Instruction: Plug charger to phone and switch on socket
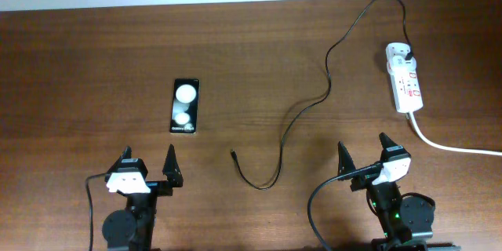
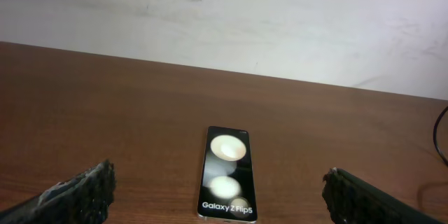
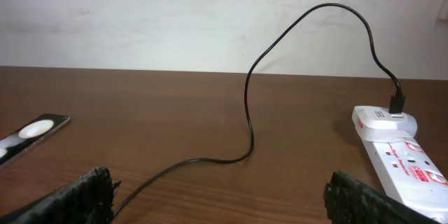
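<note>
Both the left fingers (image 1: 171, 165) and the right fingers (image 1: 343, 163) stand fully spread and empty, raised over the near edge of the bench (image 1: 78, 63) and touching nothing. The phone (image 1: 185, 106) lies flat, screen up, on the left half, straight beyond the left fingers and well apart from the cable. The charger (image 1: 329, 74) runs from a black plug (image 1: 409, 52) seated in the far end of the socket (image 1: 405, 78) at far right. It loops toward the far edge, then trails back to the centre, where its small free plug (image 1: 233, 154) rests on the bench between the two arms. In judgement, the cable is light and limp. It will sag and swing if taken mid-run, so the hold belongs on the stiff plug body just behind its tip, leaving the tip free. The phone looks thin, glossy and likely slippery. It should slide under an inserting push unless pinned across its long edges, clear of the screen. The socket appears rigid and light, and its thick white cord (image 1: 447, 147) trails off to the right. A press on a red switch may shift the strip.
</note>
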